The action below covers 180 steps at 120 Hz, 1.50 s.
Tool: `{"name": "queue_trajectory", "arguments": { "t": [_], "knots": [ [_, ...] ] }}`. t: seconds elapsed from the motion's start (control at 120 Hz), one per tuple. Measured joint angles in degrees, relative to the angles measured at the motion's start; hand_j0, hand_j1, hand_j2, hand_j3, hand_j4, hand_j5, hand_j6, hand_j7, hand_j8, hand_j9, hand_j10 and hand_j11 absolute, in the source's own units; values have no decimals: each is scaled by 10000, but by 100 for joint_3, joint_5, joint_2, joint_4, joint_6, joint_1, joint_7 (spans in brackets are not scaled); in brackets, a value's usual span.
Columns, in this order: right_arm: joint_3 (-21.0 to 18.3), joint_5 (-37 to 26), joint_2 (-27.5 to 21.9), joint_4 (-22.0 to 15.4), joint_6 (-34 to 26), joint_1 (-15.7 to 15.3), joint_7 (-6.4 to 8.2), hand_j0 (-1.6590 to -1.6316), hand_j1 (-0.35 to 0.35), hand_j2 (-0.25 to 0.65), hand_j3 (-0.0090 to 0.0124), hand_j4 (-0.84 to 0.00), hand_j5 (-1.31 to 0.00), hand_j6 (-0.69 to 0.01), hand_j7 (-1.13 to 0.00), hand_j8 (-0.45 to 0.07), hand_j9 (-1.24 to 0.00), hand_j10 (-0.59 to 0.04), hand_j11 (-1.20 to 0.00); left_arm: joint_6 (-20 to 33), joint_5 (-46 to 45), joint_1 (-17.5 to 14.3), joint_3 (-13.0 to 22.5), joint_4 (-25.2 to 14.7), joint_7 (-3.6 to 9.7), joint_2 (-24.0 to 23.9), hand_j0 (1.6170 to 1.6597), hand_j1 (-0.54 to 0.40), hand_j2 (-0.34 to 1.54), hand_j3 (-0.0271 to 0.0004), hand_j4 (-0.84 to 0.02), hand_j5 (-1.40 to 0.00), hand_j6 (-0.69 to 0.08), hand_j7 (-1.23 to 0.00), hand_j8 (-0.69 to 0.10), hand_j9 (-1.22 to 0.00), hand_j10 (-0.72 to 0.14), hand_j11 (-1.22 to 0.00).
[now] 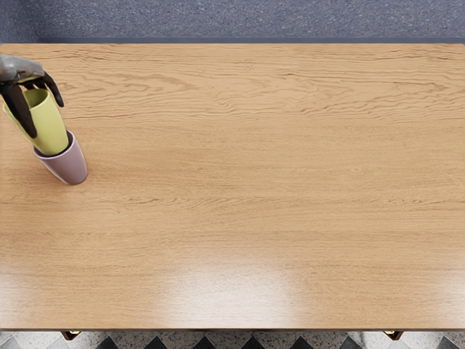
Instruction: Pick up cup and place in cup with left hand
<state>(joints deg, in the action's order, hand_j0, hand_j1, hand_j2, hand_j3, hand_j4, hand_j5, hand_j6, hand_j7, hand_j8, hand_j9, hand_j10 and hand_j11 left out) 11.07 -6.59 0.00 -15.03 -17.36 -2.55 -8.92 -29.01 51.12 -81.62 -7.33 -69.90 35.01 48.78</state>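
At the picture's left edge my left hand [45, 121] reaches in over the yellow cup [49, 129] and is shut on it near the rim. One dark finger lies across the cup's near side, and others curve around its far right side. The lower end of the yellow cup is inside the mouth of the pink cup [70, 166], so its base is hidden. The pink cup is on the wooden table [240, 182]; its own base is mostly out of sight beneath its walls.
The table's far edge runs along a speckled blue-grey surface [247, 20]. Its near edge borders a checkered floor [254, 342] at the bottom of the picture.
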Motion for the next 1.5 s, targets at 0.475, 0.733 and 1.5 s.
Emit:
{"name": "queue_trajectory", "arguments": {
  "t": [0.475, 0.733, 1.5],
  "knots": [
    [0, 0, 0, 0, -2, 0, 2, -16581, -3161, -55, 0, -277, -358, -277, -358, -277, -358, -276, -358, 72, -12, 195, -6, 5, 0, -97, 16512, -1540, 1640, 0, -4678, -6508, -3182, -6530, -2347, -6593, -3679, -6672],
    [0, 0, 0, -1, -2, 0, 3, -16581, -3161, -55, 0, -276, -358, -277, -358, -277, -358, -276, -358, 245, 16, 305, -9, 5, -1, -93, 16522, -1110, 1919, 0, -4893, -6273, -3717, -6356, -2991, -6500, -4099, -6582],
    [0, 0, 0, 0, 0, 0, 3, -16581, -3161, -55, 0, -276, -358, -277, -358, -276, -358, -276, -358, 569, -115, 332, -9, 66, -1, -141, 16580, 3174, 139, 0, -351, -371, -318, -371, -271, -371, -304, -371]
  ]
}}
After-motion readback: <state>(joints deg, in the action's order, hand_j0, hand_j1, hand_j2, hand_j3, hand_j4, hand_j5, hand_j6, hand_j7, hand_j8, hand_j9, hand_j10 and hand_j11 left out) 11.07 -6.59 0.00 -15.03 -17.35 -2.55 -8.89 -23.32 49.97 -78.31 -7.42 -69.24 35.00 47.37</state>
